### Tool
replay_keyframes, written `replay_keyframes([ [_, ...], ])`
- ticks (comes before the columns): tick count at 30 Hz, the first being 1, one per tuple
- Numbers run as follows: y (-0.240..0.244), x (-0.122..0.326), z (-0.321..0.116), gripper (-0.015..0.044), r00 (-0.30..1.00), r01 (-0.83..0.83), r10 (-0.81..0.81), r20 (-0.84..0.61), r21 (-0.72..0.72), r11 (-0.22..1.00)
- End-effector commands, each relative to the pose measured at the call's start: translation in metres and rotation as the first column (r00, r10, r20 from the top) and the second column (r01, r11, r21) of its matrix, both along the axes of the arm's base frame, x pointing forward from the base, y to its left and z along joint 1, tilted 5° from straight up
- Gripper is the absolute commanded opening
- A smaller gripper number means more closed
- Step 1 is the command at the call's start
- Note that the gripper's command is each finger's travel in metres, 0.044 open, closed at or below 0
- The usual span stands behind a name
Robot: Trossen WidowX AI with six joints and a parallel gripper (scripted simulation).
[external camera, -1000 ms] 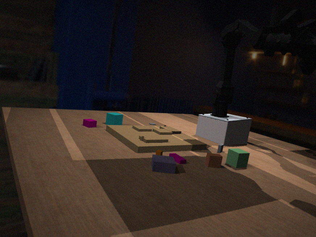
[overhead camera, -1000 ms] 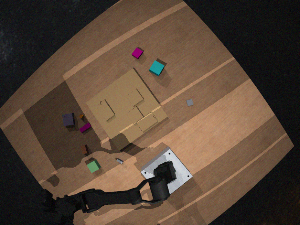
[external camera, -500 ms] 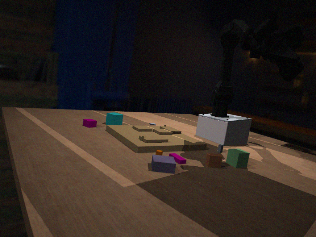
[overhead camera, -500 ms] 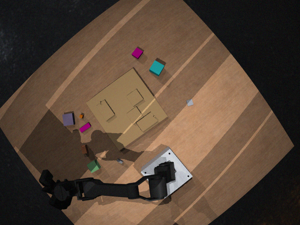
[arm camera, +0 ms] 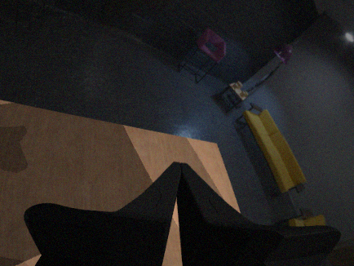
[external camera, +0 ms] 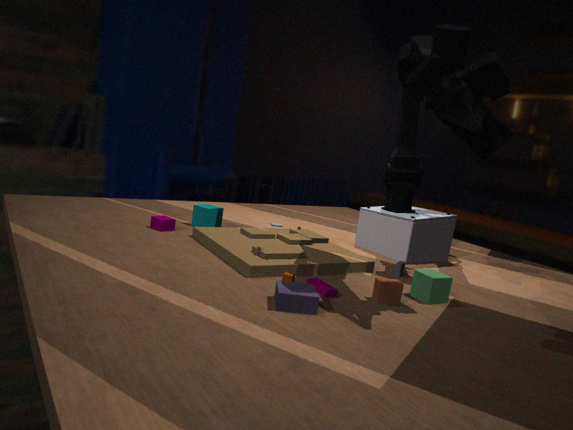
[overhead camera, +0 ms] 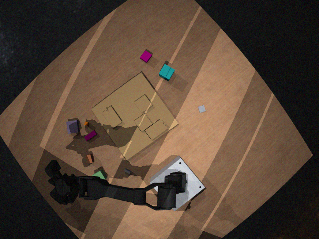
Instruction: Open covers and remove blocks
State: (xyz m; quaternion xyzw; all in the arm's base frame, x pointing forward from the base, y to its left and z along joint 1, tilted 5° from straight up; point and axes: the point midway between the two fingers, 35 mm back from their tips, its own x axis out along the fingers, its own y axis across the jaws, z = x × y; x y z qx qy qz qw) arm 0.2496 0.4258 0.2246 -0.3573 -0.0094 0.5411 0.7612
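claw [overhead camera: 59, 185] [external camera: 486, 154] [arm camera: 178, 169] is clenched with nothing between its fingertips, high up near the table's [overhead camera: 231, 84] [external camera: 184, 361] [arm camera: 73, 163] lower-left edge as the top view has it. the step in hand looks like the approach to a first cover: turn the fingertips down, travel high over the loose pieces, then lower beside a knob, keeping off the board's face. shut fingers should do for a push; press low and sideways and let the cover show whether it slides or swivels, as forcing it the wrong way could shove the board. just inward from the claw sits a green block [overhead camera: 99, 175] [external camera: 431, 286], easily knocked on a low pass. farther in, toward the table's middle, lies the puzzle board [overhead camera: 121, 92] [external camera: 333, 261], well apart from the claw. its cover with a small knob [overhead camera: 107, 109] [external camera: 255, 250], the left cover [overhead camera: 112, 117] [external camera: 280, 253], sits by the board side facing the table's left corner. no open well shows, so i can't tell where the welled blocks are.
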Motion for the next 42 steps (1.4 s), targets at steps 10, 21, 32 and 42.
replay_keyframes([
  [10, -0.044, 0.048, -0.028, 0.0000, 0.981, 0.158, -0.166, -0.099, -0.083, 0.984],
  [21, -0.088, 0.082, -0.052, 0.0000, 0.933, 0.285, -0.312, -0.178, -0.161, 0.945],
  [32, -0.137, 0.109, -0.076, 0.0000, 0.852, 0.403, -0.459, -0.252, -0.243, 0.882],
  [42, -0.186, 0.126, -0.096, 0.0000, 0.749, 0.496, -0.585, -0.312, -0.321, 0.807],
])
